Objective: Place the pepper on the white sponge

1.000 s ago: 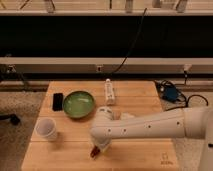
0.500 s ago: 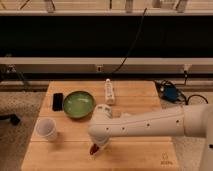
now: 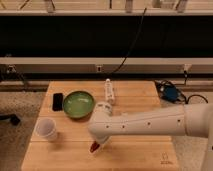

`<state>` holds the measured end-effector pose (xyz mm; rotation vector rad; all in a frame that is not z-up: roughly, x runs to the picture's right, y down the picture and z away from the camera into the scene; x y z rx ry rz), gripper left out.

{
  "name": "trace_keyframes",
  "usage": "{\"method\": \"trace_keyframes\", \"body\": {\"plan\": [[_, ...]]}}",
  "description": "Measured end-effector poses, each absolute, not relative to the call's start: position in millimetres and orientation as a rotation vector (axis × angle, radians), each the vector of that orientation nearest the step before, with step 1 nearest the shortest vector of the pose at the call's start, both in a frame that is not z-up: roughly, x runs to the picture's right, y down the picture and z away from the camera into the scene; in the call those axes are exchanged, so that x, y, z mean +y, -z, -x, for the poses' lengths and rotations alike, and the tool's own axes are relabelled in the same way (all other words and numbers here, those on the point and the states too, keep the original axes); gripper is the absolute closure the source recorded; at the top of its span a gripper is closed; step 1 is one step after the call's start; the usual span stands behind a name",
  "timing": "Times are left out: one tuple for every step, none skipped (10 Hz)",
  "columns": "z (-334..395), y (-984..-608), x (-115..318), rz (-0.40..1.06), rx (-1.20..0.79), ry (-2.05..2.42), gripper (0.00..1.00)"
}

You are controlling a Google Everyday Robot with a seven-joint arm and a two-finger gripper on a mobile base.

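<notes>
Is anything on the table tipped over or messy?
Nothing is spilled or broken. The white bottle lies on its side behind the green bowl, which looks a bit odd. The white cup stands upright. The gripper is low over the table's front, shut on the red pepper.

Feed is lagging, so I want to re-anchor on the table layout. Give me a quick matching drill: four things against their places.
Things:
1. green bowl
2. white cup
3. pepper
4. black phone

Places:
A. front left of the table
B. left edge, beside the bowl
C. at the claw, front centre
D. centre-left, behind the arm's wrist

Pairs: 1-D, 2-A, 3-C, 4-B
</notes>
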<state>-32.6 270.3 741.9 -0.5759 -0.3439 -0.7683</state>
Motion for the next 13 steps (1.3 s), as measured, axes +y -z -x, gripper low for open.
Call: {"method": "trace_keyframes", "body": {"plan": [[33.5,-742.0,267.1,0.572,-0.345,0.770,1.00],[31.7,-743.3,264.9,0.569,-0.343,0.769,1.00],[30.0,-744.4,263.2,0.567,-0.343,0.767,1.00],[27.7,-745.7,259.8,0.560,-0.341,0.765,1.00],[23.2,-745.5,256.9,0.556,-0.341,0.762,1.00],[19.1,-745.9,255.0,0.554,-0.341,0.759,1.00],[18.1,-746.8,253.1,0.551,-0.341,0.759,1.00],[17.4,-747.6,250.5,0.548,-0.343,0.759,1.00],[16.6,-748.1,248.8,0.543,-0.342,0.759,1.00],[15.4,-747.6,247.4,0.541,-0.341,0.758,1.00],[7.4,-747.4,244.0,0.535,-0.339,0.757,1.00],[2.1,-747.4,242.4,0.535,-0.337,0.752,1.00],[0.5,-747.4,241.1,0.533,-0.337,0.751,1.00]]}}
